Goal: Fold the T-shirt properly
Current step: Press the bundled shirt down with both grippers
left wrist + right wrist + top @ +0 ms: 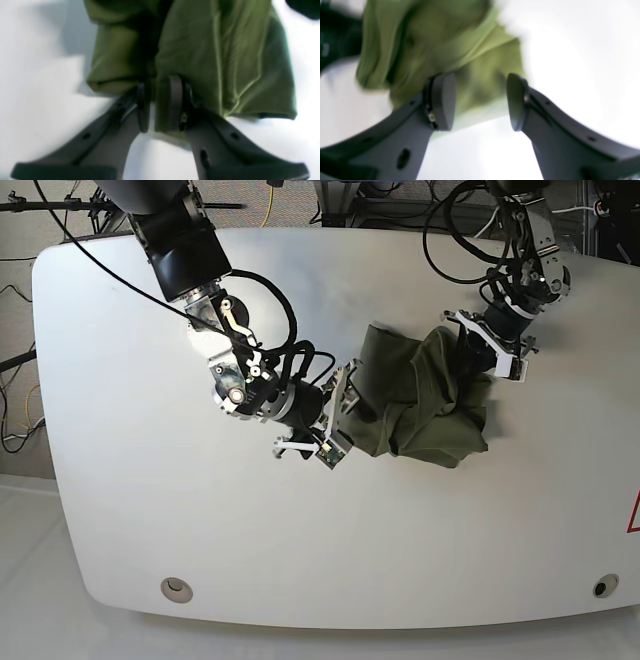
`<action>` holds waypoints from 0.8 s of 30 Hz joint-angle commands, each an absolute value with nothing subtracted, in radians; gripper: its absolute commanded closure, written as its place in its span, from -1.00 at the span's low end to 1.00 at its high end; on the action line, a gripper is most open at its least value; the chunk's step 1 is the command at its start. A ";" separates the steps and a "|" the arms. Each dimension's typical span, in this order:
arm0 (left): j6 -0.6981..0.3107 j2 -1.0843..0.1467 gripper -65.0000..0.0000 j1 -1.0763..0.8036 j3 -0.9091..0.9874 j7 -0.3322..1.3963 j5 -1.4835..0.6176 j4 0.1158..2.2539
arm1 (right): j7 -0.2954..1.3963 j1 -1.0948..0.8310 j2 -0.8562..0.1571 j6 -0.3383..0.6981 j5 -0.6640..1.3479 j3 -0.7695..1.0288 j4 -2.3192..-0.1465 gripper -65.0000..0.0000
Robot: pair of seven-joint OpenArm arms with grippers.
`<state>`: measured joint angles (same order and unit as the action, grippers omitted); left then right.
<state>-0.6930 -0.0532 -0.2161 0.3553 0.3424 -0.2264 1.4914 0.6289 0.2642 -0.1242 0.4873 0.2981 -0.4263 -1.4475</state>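
Olive cotton, bunched: the T-shirt (pixel 425 395) sits in a crumpled heap on the white tabletop (pixel 150 480), nowhere near flat, so we judge the fold barely begun.

Left gripper (pixel 160 105): jaws narrow, pinching a fold of the T-shirt's edge between the pads. In the base view it sits at the heap's far-right side (pixel 492 345).

Right gripper (pixel 481 101): jaws wide apart, cloth lying behind the gap but nothing clamped. In the base view it stands at the heap's left edge (pixel 338 415), just beside the fabric.

Risks, as we judge them:
- The left pinch looks like it takes more than one layer; a pull from there could drag the whole heap instead of spreading it.
- The right gripper may shut on a random wrinkle, not a hem or shoulder, twisting the T-shirt further.
- Both arms pulling apart with an uneven hold could slip the cloth free of the left pads.

Hard to make out:
- Neck, label and sleeves are buried in the heap; we cannot tell which edge the left gripper has.
- Both wrist views are soft, the right one smeared.
- We cannot tell whether the right fingertips touch the cloth.
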 commanded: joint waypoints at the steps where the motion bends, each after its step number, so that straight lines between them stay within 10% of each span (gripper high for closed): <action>1: -0.698 -0.058 0.66 -0.212 0.363 0.319 -0.244 1.520 | 0.596 0.277 -0.103 0.493 0.308 -0.412 -1.477 0.04; 24: -0.698 -0.026 0.68 -0.203 0.365 0.338 -0.242 1.588 | 0.550 0.126 0.000 0.500 0.295 -0.452 -1.513 0.04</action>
